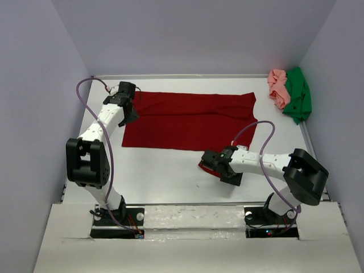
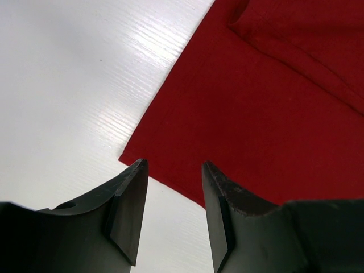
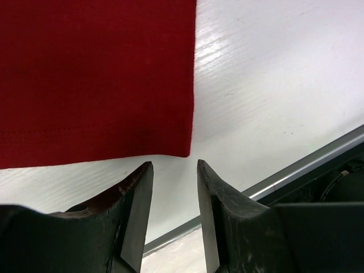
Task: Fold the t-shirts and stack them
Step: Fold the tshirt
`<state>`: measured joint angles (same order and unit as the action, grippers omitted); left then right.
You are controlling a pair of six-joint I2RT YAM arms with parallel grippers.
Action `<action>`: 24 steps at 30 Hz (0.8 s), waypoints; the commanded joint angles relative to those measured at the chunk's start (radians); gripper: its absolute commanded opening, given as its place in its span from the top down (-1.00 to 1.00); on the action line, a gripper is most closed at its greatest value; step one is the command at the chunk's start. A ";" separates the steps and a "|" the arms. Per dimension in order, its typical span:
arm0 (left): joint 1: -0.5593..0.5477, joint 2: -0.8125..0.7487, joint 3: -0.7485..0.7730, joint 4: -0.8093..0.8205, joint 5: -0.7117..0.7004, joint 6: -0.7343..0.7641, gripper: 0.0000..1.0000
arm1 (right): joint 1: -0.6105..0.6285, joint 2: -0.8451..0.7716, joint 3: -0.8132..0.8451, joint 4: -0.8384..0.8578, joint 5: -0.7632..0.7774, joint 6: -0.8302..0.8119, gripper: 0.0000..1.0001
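Folding step, dark red shirt (image 1: 187, 119) spread flat mid-desk (image 1: 165, 176). Left hand (image 2: 174, 165) by its near-left corner and right hand (image 3: 174, 163) at a near corner stand apart, empty. Next, both likely must pinch cloth. Pink shirt (image 1: 278, 88) and green shirt (image 1: 298, 96) lie bunched far right.

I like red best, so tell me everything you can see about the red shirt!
The dark red t-shirt is soft, plain cloth, spread mostly flat on the white table in a wide rectangle. Near its far left end a second layer lies folded on top. Faint stitching runs along a near edge. The left gripper hangs open by its near left corner, and the right gripper sits open just before a near corner. Neither seems to pinch it.
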<state>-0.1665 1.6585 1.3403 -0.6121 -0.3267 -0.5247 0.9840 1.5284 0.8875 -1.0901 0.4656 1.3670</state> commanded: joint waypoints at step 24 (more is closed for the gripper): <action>-0.039 -0.221 -0.147 0.089 0.158 0.025 -0.05 | 0.010 0.098 -0.038 0.096 0.061 0.087 0.34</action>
<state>-0.1905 1.4677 1.2037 -0.5488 -0.1982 -0.5205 0.9844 1.5978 0.8730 -1.0653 0.4831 1.4136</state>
